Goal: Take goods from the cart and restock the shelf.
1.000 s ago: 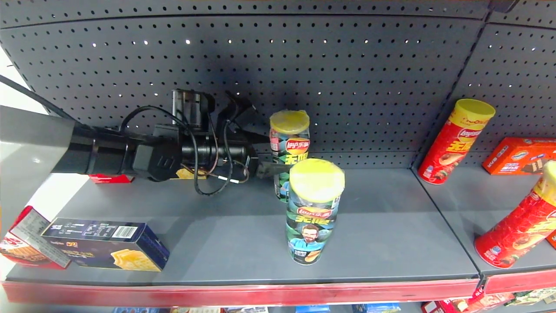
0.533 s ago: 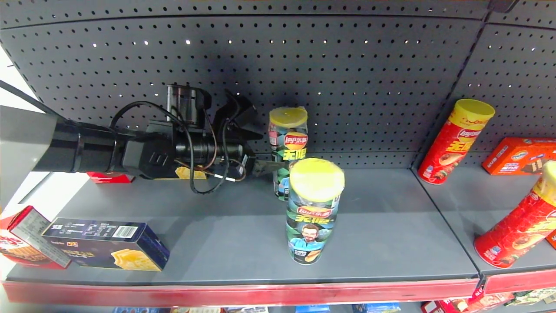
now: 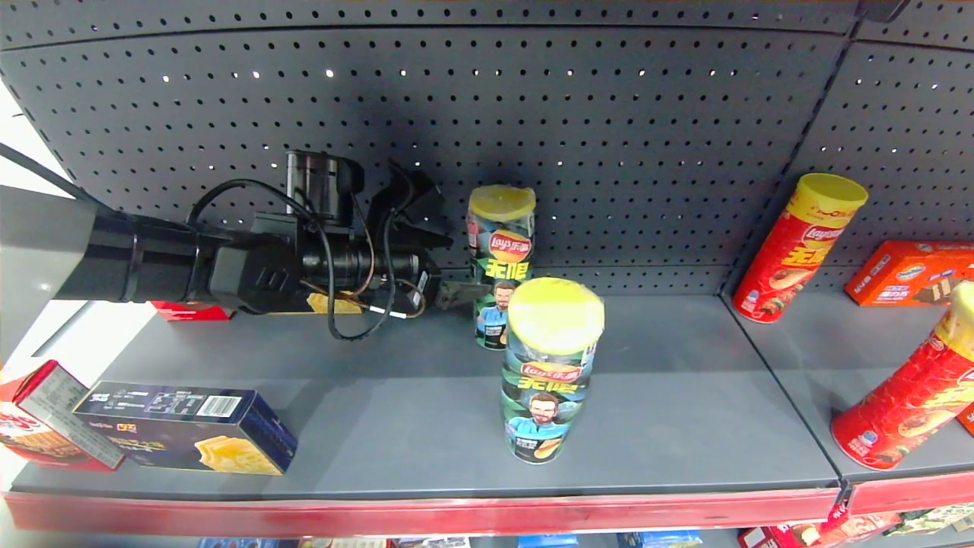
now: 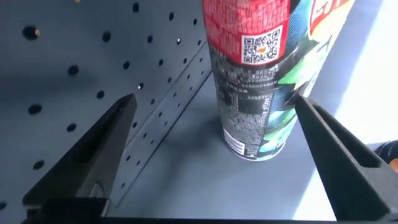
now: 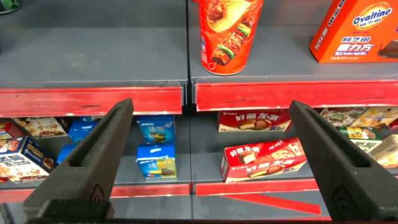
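Back can (image 3: 500, 266) upright on shelf (image 3: 380, 396), deep at the rear, close to pegboard (image 3: 609, 152). Just ahead of left claw (image 3: 455, 266), in line with the gap between its fingers. Tall cylinder, glossy printed wrap, yellow plastic lid. Same back can (image 4: 255, 81) from the wrist: red code panel and dark fine print on the side facing the claw.

Open room: bare matte grey deck under the claw and on its near side, out to the red lip (image 3: 418, 514) along the shelf front. Perforated metal wall tight behind.

Front can (image 3: 552, 369), same shape and lid, past the claw's tips and nearer the lip. Gap between the two cans not readable.

Blue box (image 3: 186, 426), flat cardboard, well back along the arm from the claw, at the front edge; red box (image 3: 38, 418) leaning against it. Beyond both cans from the claw: bay seam, then red cans (image 3: 799, 247).

Left claw (image 4: 216, 106) spread wide, wider than the can, gripping nothing. One fingertip (image 4: 305, 109) just beside the can's wall, contact not discernible. Other finger (image 4: 118, 124) well off the can, near the pegboard.

Right claw (image 5: 211, 106) spread wide, empty, facing the shelf fronts. Red can (image 5: 229, 34) and orange box (image 5: 360, 28) beyond its tips, small packs (image 5: 155, 162) on the tier below.
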Robot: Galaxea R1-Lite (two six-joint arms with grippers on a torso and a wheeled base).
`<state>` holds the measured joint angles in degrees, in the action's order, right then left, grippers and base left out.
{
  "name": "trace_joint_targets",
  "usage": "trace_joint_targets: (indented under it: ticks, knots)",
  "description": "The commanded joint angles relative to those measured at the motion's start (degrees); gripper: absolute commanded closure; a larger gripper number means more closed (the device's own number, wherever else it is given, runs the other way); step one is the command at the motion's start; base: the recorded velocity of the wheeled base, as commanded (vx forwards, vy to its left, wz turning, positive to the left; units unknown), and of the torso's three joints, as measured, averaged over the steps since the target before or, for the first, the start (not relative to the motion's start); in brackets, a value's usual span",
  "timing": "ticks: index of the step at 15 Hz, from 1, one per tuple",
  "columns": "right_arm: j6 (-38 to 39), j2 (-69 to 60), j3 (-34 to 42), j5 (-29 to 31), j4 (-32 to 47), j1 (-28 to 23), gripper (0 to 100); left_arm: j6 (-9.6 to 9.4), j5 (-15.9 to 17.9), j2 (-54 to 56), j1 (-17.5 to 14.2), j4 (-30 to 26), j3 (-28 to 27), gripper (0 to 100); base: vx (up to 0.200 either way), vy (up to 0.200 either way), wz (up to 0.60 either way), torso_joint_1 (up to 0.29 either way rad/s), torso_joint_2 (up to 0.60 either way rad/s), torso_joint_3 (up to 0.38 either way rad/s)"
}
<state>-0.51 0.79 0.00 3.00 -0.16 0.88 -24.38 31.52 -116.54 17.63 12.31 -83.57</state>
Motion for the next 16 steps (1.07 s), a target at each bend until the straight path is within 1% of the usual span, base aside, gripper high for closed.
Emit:
trace_joint_targets:
  ticks: [1,2,3,4,6,7,8,9,10,11,12,13,16]
  knots:
    - [0.0,0.1,0.0,0.0,0.0,0.0,0,0.3,0.0,0.3,-0.2,0.2,0.9,0,0.0,0.0,0.0,0.0,0.0,0.0]
    - [0.0,0.1,0.0,0.0,0.0,0.0,0,0.3,0.1,0.4,-0.8,0.2,1.7,0,0.0,0.0,0.0,0.0,0.0,0.0]
    - [0.0,0.1,0.0,0.0,0.0,0.0,0,0.21,0.1,1.5,-0.8,1.2,3.8,0,0.0,0.0,0.0,0.0,0.0,0.0]
    - [0.0,0.2,0.0,0.0,0.0,0.0,0,0.21,0.1,2.2,-0.8,1.9,4.6,0,0.0,0.0,0.0,0.0,0.0,0.0]
    - [0.0,0.1,0.0,0.0,0.0,0.0,0,0.21,0.0,7.0,-0.8,6.9,11.3,0,0.0,0.0,0.0,0.0,0.0,0.0]
    - [0.0,0.1,0.0,0.0,0.0,0.0,0,0.12,-0.2,8.1,-0.8,8.2,12.8,0,0.0,0.0,0.0,0.0,0.0,0.0]
    - [0.0,0.2,0.0,0.0,0.0,0.0,0,0.04,-1.4,9.1,-0.8,9.3,14.5,0,0.0,0.0,0.0,0.0,0.0,0.0]
    - [0.0,0.1,0.0,0.0,0.0,0.0,0,-0.14,-7.8,10.3,-0.4,11.2,16.8,0,0.0,0.0,0.0,0.0,0.0,0.0]
    - [0.0,0.2,0.0,0.0,0.0,0.0,0,-0.49,-11.7,10.4,0.0,12.8,18.0,0,0.0,0.0,0.0,0.0,0.0,0.0]
    - [0.0,0.1,0.0,0.0,0.0,0.0,0,-1.28,-14.7,10.3,0.7,14.6,19.1,0,0.0,0.0,0.0,0.0,0.0,0.0]
    - [0.0,0.1,0.0,0.0,0.0,0.0,0,-1.81,-17.0,9.8,0.7,16.0,19.8,0,0.0,0.0,0.0,0.0,0.0,0.0]
    - [0.0,0.2,0.0,0.0,0.0,0.0,0,-1.55,-18.6,8.6,0.7,16.8,19.9,0,0.0,0.0,0.0,0.0,0.0,0.0]
    - [0.0,0.1,0.0,0.0,0.0,0.0,0,-1.46,-21.2,4.6,0.5,17.1,17.8,0,0.0,0.0,0.0,0.0,0.0,0.0]
